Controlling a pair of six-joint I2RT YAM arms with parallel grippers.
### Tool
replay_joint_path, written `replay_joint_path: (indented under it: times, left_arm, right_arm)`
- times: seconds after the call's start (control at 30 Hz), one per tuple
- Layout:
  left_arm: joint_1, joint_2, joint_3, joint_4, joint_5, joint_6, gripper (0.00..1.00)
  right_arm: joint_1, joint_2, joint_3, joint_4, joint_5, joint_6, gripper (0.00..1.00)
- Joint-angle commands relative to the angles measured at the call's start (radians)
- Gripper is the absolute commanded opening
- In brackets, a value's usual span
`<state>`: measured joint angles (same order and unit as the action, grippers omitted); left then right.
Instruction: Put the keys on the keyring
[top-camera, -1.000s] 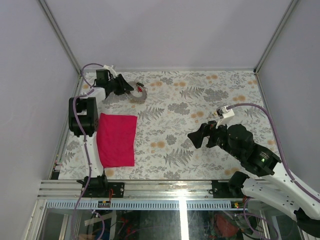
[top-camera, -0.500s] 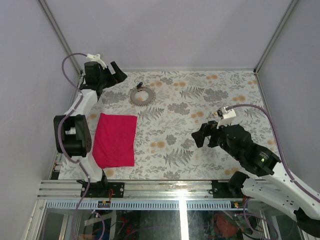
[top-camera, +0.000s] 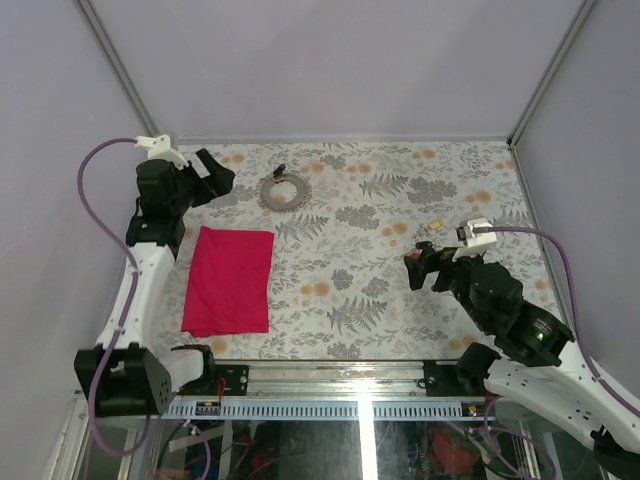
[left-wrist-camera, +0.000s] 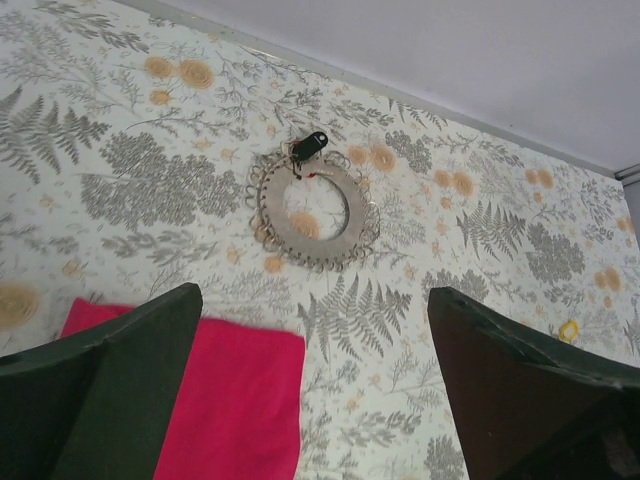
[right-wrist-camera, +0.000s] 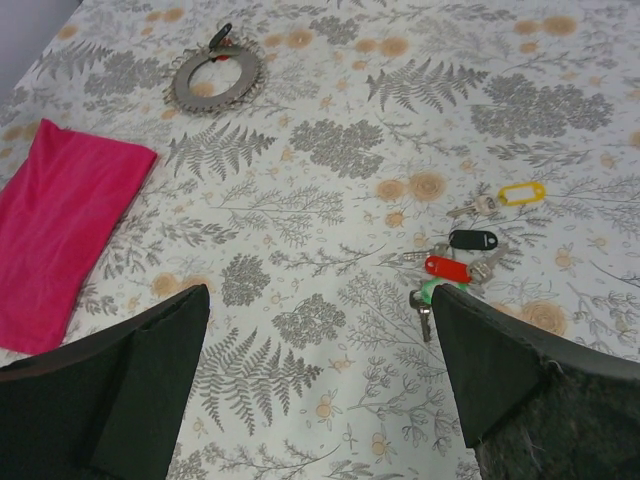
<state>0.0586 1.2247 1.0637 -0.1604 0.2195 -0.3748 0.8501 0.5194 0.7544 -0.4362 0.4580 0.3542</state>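
The left gripper hangs open and empty, jaws wide, looking down on the keyring, which lies flat at the far left of the table, just beyond the cloth. The right gripper is also open and empty, over the loose keys on the right, well apart from the keyring. The likely trouble is the pick. The keys lie flat and bunched, so broad fingers may pinch two at once or skid them away. The flat ring could also shift when a key is pushed onto it. Count: one keyring and one cloth. There are four loose heads (yellow, black, red, green). One black key touches the keyring's far edge; whether it is threaded I cannot tell.
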Motion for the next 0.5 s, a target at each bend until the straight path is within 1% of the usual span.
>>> replay_joint_path:
  times: [0.0,0.17,0.2,0.27,0.37,0.4,0.47]
  left_arm:
    - [-0.004,-0.172,-0.074,-0.065,-0.042,0.049,1.0]
    - [-0.011,-0.34,-0.141,-0.125,0.002,0.108,1.0]
    - [-0.045,-0.366,-0.15,-0.142,-0.033,0.116,1.0]
    - [-0.138,-0.403,-0.167,-0.155,-0.053,0.167,1.0]
    - [-0.32,-0.442,-0.18,-0.186,-0.165,0.234,1.0]
    - [-0.36,-0.452,-0.182,-0.198,-0.187,0.25,1.0]
    - [-0.382,-0.466,-0.178,-0.224,-0.2,0.242,1.0]
  right_arm:
    - [0.0,-0.06,-0.032,0.094,0.104,-0.053,0.99]
    - [0.001,-0.132,-0.067,0.12,0.129,-0.068,0.99]
    - [0.001,-0.147,-0.074,0.123,0.127,-0.072,0.99]
    - [0.0,-0.175,-0.085,0.127,0.124,-0.086,0.99]
    - [0.0,-0.2,-0.086,0.113,0.122,-0.101,0.99]
    - [0.001,-0.206,-0.086,0.107,0.126,-0.104,0.99]
    - [0.001,-0.217,-0.083,0.092,0.133,-0.107,0.99]
